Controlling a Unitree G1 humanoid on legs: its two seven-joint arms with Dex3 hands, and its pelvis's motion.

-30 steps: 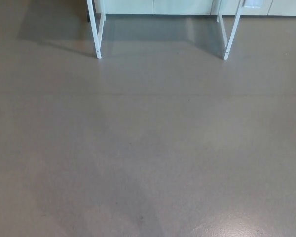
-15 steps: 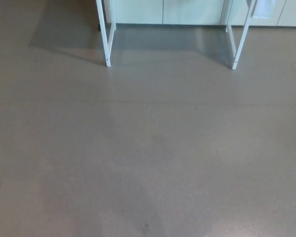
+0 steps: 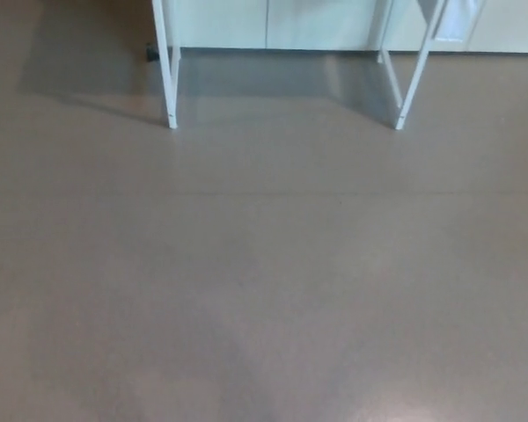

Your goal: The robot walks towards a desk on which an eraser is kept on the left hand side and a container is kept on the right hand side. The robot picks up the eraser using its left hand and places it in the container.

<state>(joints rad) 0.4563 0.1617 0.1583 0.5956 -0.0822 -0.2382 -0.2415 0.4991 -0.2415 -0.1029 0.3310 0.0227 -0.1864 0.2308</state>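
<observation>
Only the lower part of the desk shows, at the top of the head view: a white left leg point(image 3: 168, 70) and a white right leg point(image 3: 409, 75) standing on the grey-brown floor. The desk top is out of the picture, so the eraser and the container are hidden. Neither of my hands nor any arm is in view.
Grey-brown floor point(image 3: 264, 264) fills most of the picture between me and the desk. Pale cabinet fronts point(image 3: 273, 22) run along the wall behind the legs. A small dark object point(image 3: 150, 53) sits on the floor left of the left leg. The desk's shadow point(image 3: 88, 70) falls to the left.
The whole picture has shifted as the camera moved: the desk legs sit lower in the frame than a second ago and have swung slightly left since half a second ago.
</observation>
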